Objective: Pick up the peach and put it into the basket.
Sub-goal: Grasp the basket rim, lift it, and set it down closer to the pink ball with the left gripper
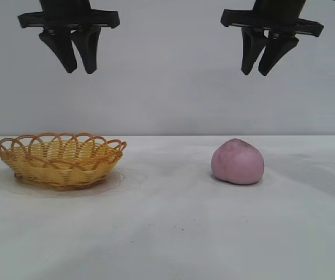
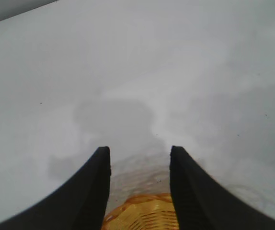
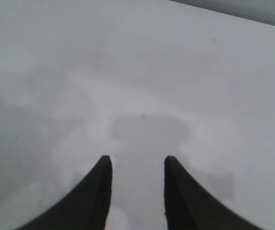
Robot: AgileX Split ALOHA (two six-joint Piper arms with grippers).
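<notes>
Peach (image 1: 237,161) sits untouched right of tabletop (image 1: 173,233) middle; right gripper (image 1: 265,65) hangs above, part-open, empty; should widen, descend straight. Left gripper (image 1: 77,63), part-open, idles over basket (image 1: 60,160).

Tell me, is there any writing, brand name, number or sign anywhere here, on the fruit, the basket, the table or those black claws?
None: no word, label, number or sign can be read in any view.
The peach: plain, no sticker visible.
The basket: bare wicker, no tag visible.
The left gripper and right gripper: plain black, no markings visible.
The table and the wall behind: blank.
</notes>
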